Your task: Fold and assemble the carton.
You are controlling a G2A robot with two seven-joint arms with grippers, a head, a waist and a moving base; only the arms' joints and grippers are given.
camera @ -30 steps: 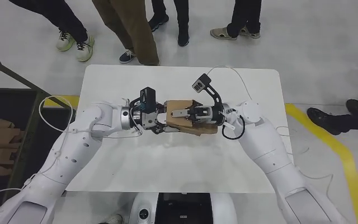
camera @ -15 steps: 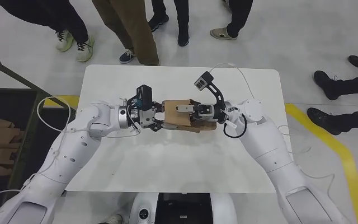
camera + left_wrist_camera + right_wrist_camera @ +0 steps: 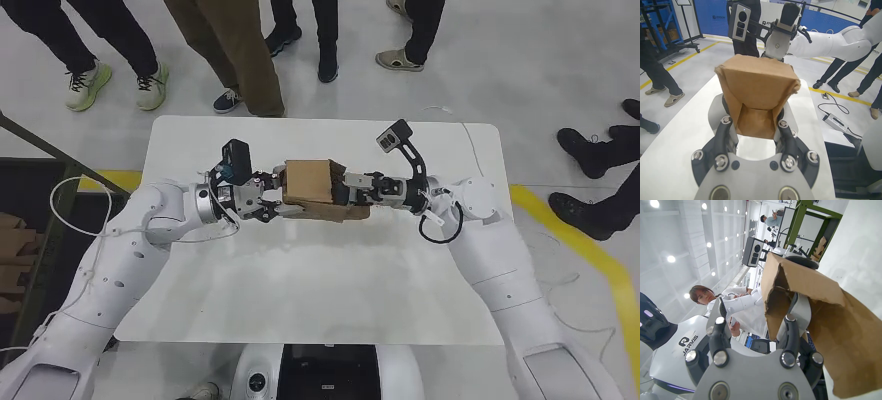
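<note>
Hanging over the far middle of the white table (image 3: 300, 290), the carton (image 3: 310, 185) is seen stretched lengthwise between the two arms, one at each end. And here is the material: plain brown corrugated cardboard, matte and a little fuzzy, with frayed, torn edges and softened, crumpled corners. From the left wrist view a squared box shape is made out, its broad top panel flat and its side walls narrowing to a short folded flap near the camera. The left gripper (image 3: 753, 121) is closed in on that narrow end, and the cardboard is pinched between its two pale pads, one pressed to each side wall. Over at the other end an open mouth is shown, ragged along the rim, with a loose flap folded across it and a long panel trailing away. The right gripper (image 3: 758, 306) is spread wide: one finger is tucked inside the mouth, against the inner wall, while the other is left well apart in free air, so nothing is clamped there. The table is read as smooth and glossy, with rounded corners. On the floor beside it a flat grey power brick (image 3: 835, 122) is laid, with a thin black cable (image 3: 832, 102) curling from it, and yellow lines (image 3: 838, 95) are painted across the pale floor. White lettering is carried on the blue panels (image 3: 715, 19) behind.
</note>
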